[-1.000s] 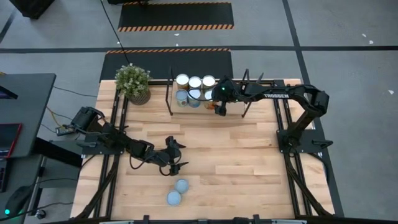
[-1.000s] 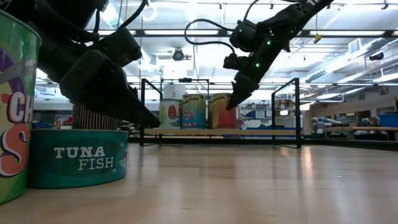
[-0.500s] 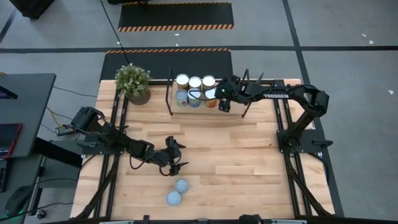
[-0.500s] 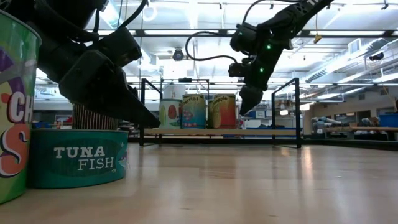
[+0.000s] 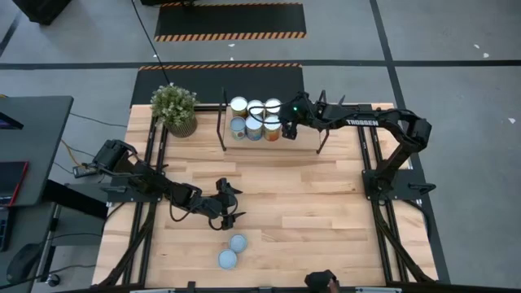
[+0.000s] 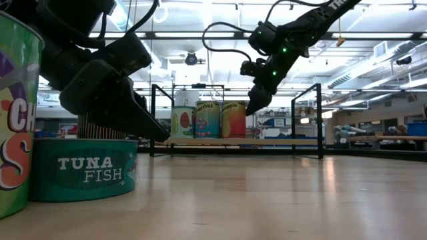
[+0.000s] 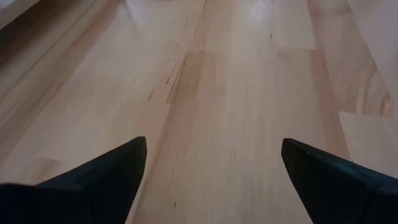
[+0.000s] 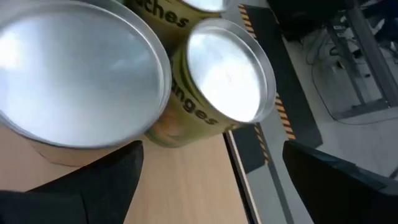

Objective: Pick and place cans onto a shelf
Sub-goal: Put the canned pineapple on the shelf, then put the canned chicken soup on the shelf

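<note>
Several cans stand in two rows on the shelf (image 6: 280,141) at the table's far side (image 5: 255,118); the low view shows three of them (image 6: 208,120). My right gripper (image 5: 286,128) is open at the right end of the rows, its fingers pointing down beside the front right can (image 6: 233,120). The right wrist view shows that can's silver top (image 8: 74,74) and a yellow-labelled can (image 8: 227,68) beyond it. My left gripper (image 5: 233,208) is open and empty low over bare wood (image 7: 214,162). Two more cans (image 5: 237,242) (image 5: 227,259) stand on the table near its front edge. My right gripper has one fingertip (image 6: 249,110) at the upper right edge of the front right can (image 6: 241,107), coming slanting from above and the right. I cannot tell whether it touches the can. The can stands upright on the shelf.
A potted green plant (image 5: 174,108) stands at the far left, beside the shelf's black upright rods (image 5: 221,130). In the low view a tuna can (image 6: 83,170) and a tall green can (image 6: 17,113) stand close by. Bare wood lies across the table's middle and right.
My right gripper has gone a little toward the table's far edge, first toward the right, then back toward the cans. The front right can has slid slightly toward the table's left, closer to its neighbour.
</note>
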Available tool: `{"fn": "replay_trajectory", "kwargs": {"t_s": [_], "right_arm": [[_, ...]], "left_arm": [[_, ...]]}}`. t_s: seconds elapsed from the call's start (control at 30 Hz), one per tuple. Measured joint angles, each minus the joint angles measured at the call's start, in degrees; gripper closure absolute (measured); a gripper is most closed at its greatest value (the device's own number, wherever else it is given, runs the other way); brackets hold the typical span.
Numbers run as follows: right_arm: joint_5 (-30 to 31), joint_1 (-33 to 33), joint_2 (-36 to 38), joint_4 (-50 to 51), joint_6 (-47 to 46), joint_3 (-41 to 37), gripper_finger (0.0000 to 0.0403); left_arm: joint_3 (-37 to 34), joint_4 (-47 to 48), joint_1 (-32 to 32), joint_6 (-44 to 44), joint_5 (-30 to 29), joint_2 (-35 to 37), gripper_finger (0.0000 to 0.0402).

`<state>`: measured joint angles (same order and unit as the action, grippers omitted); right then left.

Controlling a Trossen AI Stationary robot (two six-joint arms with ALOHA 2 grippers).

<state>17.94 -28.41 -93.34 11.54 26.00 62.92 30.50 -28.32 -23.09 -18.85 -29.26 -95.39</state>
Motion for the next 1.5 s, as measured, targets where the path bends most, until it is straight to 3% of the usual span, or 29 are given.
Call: {"fn": "replay_trajectory", "kwargs": {"t_s": [0.5,0.7,0.83,0.97,1.07,1.23,1.37,1.5], "right_arm": [[3.4,-3.7,0.0,-3.8,1.7,0.0,0.0010],[-3.6,-6.0,0.0,-6.4,0.9,0.0,0.0010],[-2.5,-5.4,0.0,-5.3,0.8,0.0,0.0010],[7.1,-3.0,0.5,0.2,0.7,0.0,0.0010],[10.4,-0.1,1.9,4.5,-1.9,0.0,0.0010],[11.0,6.0,4.4,12.3,-10.1,0.0,0.0014],[11.1,11.3,5.4,16.0,-15.8,0.0,0.0019],[10.9,17.4,5.4,19.4,-19.6,0.0,0.0024]], "left_arm": [[0.0,0.9,0.0,0.0,0.4,0.0,0.0024],[0.0,0.9,0.0,-0.1,0.7,0.0,0.0024],[0.0,0.9,0.0,-0.1,0.9,0.0,0.0024],[0.0,4.3,0.0,-0.3,5.9,2.6,0.0024],[0.0,10.5,0.0,-1.7,7.8,7.2,0.0024],[0.0,19.4,-0.3,-4.3,13.0,13.2,0.0024],[0.0,25.6,-1.5,-8.6,21.5,16.3,0.0024],[0.0,30.6,-3.8,-19.2,31.1,19.3,0.0024]]}}
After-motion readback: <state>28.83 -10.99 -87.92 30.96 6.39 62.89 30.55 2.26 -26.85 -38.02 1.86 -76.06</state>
